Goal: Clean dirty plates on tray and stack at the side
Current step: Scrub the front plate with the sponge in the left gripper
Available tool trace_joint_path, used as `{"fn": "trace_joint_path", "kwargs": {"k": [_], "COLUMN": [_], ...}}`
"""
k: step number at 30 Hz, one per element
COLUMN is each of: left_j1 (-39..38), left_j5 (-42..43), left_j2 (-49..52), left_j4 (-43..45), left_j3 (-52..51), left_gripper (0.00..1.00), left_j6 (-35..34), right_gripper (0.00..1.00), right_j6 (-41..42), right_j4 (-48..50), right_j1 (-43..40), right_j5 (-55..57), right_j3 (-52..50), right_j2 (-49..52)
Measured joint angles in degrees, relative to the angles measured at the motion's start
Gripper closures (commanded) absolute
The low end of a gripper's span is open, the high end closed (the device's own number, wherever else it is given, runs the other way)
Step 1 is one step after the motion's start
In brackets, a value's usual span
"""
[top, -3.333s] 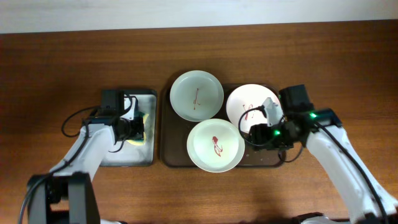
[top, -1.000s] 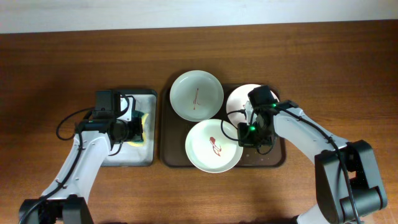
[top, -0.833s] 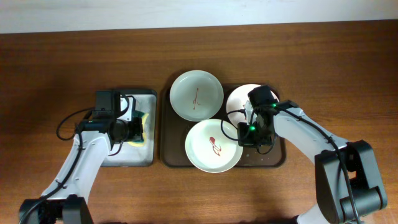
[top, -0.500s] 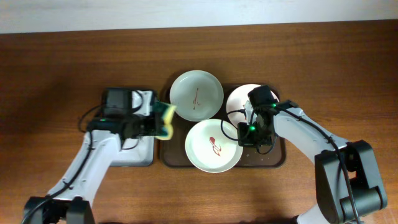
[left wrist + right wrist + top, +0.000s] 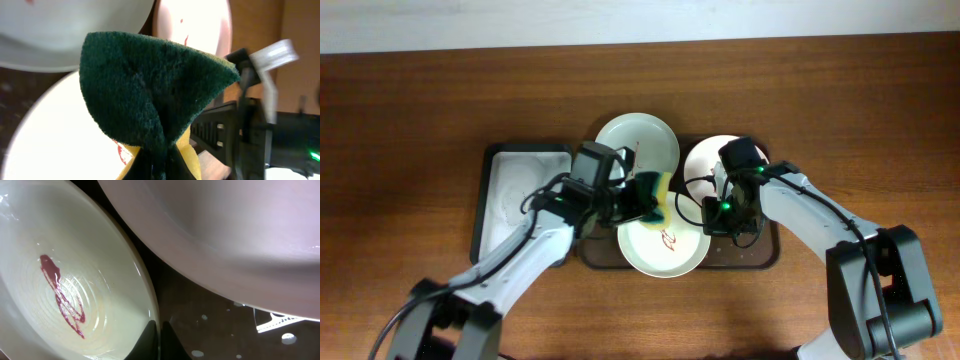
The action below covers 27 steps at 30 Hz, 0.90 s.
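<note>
Plates (image 5: 670,255) crowd the tray (image 5: 767,250): green plate (image 5: 637,152) far, pink plate (image 5: 705,165) right, cream plate (image 5: 660,245) near w/ rim past tray's near edge. Right jaws pinch cream plate's right rim; left jaws pinch sponge (image 5: 660,188) over its far rim. Wide surface (image 5: 880,110) beyond tray's right edge.

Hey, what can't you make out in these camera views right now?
Overhead: the right gripper and its wrist cover much of the pinkish plate, hiding most of its smear.
Left wrist: the sponge fills the middle of the frame, hiding most of the cream plate and its smear.
Right wrist: the pinkish plate is blurred and cut off by the top edge; only the tips of the right fingers show.
</note>
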Motion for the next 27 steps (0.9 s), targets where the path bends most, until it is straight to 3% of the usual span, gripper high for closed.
{"fn": "trace_joint_path", "kwargs": {"k": [7,17,27], "left_j1": [-4.8,-10.4,-13.3], "left_j5": [-0.1,-4.8,-16.1], "left_j2": [6.2,10.7,10.8], "left_j4": [2.2,3.0,-2.4], "left_j3": [0.0,0.5,2.6], "left_gripper": [1.00,1.00,1.00], "left_j6": [-4.2,-4.7,-4.9], "right_gripper": [0.96,0.96,0.96], "right_j6": [0.0,0.0,0.0], "right_j4": [0.0,0.0,0.3], "right_j1": [0.0,0.0,0.1], "right_j5": [0.0,0.1,-0.3], "right_j3": [0.0,0.0,0.0], "right_j2": [0.0,0.0,0.0]}}
